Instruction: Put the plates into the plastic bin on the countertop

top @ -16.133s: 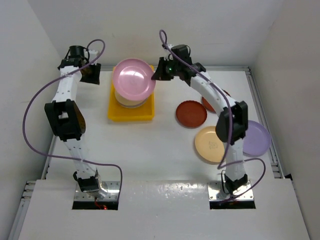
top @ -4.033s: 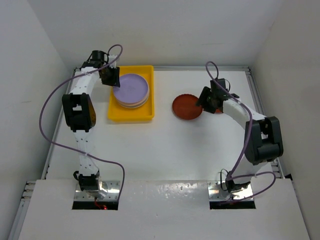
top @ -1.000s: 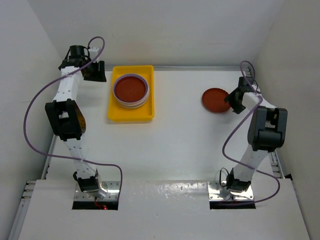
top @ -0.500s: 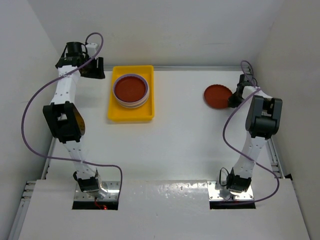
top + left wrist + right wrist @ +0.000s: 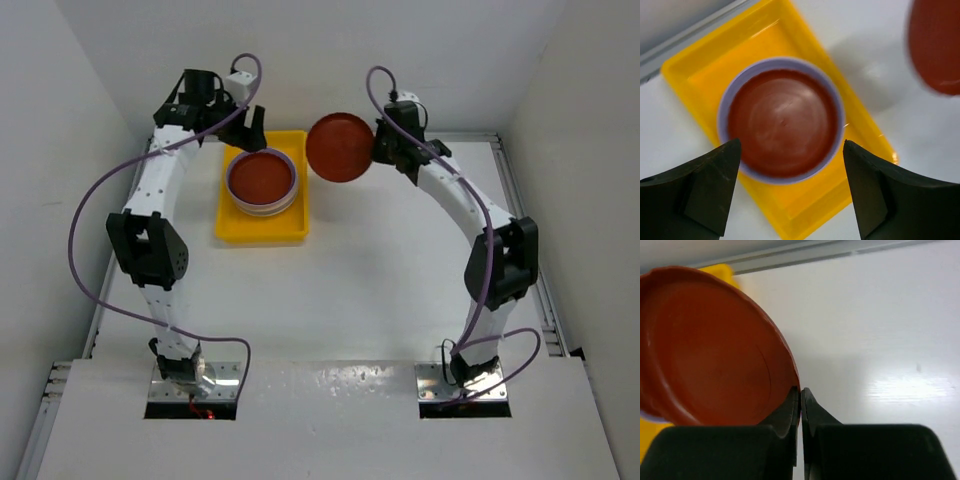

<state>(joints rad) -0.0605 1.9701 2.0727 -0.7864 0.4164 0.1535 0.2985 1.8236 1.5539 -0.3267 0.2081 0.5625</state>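
Observation:
The yellow plastic bin (image 5: 262, 230) sits on the white countertop (image 5: 380, 270) at the back left. It holds a stack of plates with a dark red plate (image 5: 262, 177) on top, over a lilac one. My right gripper (image 5: 378, 148) is shut on the rim of a second dark red plate (image 5: 339, 147), held in the air just right of the bin. In the right wrist view the plate (image 5: 705, 350) fills the left, its rim pinched at my gripper (image 5: 800, 395). My left gripper (image 5: 247, 128) is open and empty above the bin's far edge; its view shows the stack (image 5: 782, 125) between my fingers (image 5: 710, 185).
A metal edge rail (image 5: 530, 250) runs along the right side of the countertop and along the back. White walls close in on three sides. The bin (image 5: 805, 215) lies diagonally in the left wrist view, with the held plate (image 5: 935, 45) at the top right.
My right gripper has taken the dark red plate off the right of the countertop and carried it up and left to beside the bin. My left arm swung right, over the bin.

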